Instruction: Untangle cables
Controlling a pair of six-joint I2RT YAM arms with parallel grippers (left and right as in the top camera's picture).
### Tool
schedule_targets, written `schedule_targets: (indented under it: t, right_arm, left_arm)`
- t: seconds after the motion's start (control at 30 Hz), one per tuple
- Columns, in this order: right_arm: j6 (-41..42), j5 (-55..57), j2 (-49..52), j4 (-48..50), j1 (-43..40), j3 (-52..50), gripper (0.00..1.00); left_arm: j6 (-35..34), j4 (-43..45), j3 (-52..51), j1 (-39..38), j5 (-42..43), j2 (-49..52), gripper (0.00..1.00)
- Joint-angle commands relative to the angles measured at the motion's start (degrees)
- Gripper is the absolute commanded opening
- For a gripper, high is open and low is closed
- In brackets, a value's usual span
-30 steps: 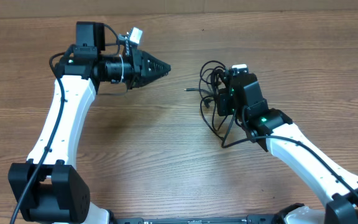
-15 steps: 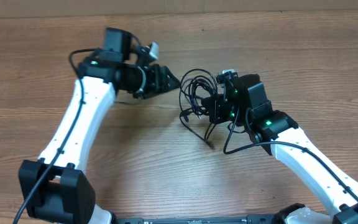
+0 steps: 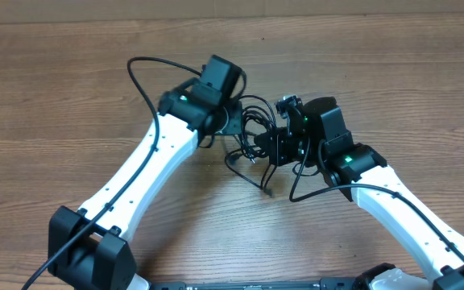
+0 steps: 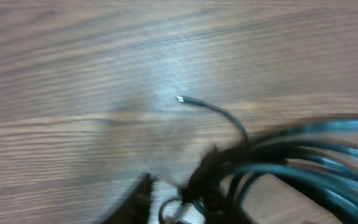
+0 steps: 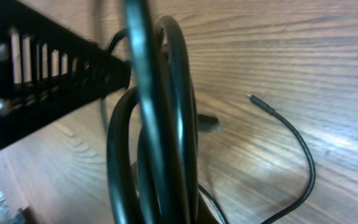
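The cables (image 3: 252, 129) are a small tangle of thin black cords at the table's middle, with one strand trailing toward the front (image 3: 266, 189). My right gripper (image 3: 274, 147) is shut on the bundle from the right. In the right wrist view the loops (image 5: 160, 124) rise straight up from its jaws (image 5: 185, 211). My left gripper (image 3: 236, 122) is at the bundle's left side. In the blurred left wrist view its fingers (image 4: 173, 199) stand a little apart around a small loop, with the right finger against the cables (image 4: 291, 155). A silver-tipped loose end (image 4: 180, 98) lies ahead.
The bare wooden table (image 3: 71, 97) stretches to all sides. The left arm's own thick black wire (image 3: 147, 72) arcs above its white link. In the right wrist view the left gripper's ribbed black body (image 5: 42, 81) fills the upper left, and a loose plug end (image 5: 253, 99) lies to the right.
The left arm swung right and forward from open table onto the bundle, its jaws widening and then narrowing. The right gripper carried the cables slightly left and kept its hold.
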Motion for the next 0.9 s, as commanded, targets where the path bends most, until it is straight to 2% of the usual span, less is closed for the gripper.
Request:
schedule_targets:
  t: [0.0, 0.33, 0.5, 0.63, 0.77, 0.87]
  right_arm:
    - [0.1, -1.8, -3.6, -1.5, 0.1, 1.6, 0.04]
    - [-0.5, -1.7, -6.3, -9.2, 0.1, 1.6, 0.04]
    - [-1.9, -1.8, -6.3, -14.1, 0.2, 1.6, 0.04]
    - [-3.9, -4.0, -6.3, -18.9, 0.2, 1.6, 0.04]
    - [-9.2, -8.8, -6.3, -22.8, 0.2, 1.6, 0.04]
    - [-10.8, -8.2, -6.3, -22.7, 0.2, 1.6, 0.04]
  left_arm:
    - [-5.3, 0.5, -0.8, -0.3, -14.3, -1.4, 0.04]
    - [-5.3, 7.6, 0.0, 0.2, -20.4, -1.6, 0.04]
    - [-6.0, 8.0, 3.5, 0.2, -35.3, -1.9, 0.04]
    - [-7.3, 10.4, 5.3, 0.3, -41.3, -1.9, 0.04]
    - [-9.9, 14.4, 5.3, 0.5, -39.5, -1.9, 0.04]
    - [-11.4, 15.1, 5.3, 0.5, -28.2, -1.9, 0.04]
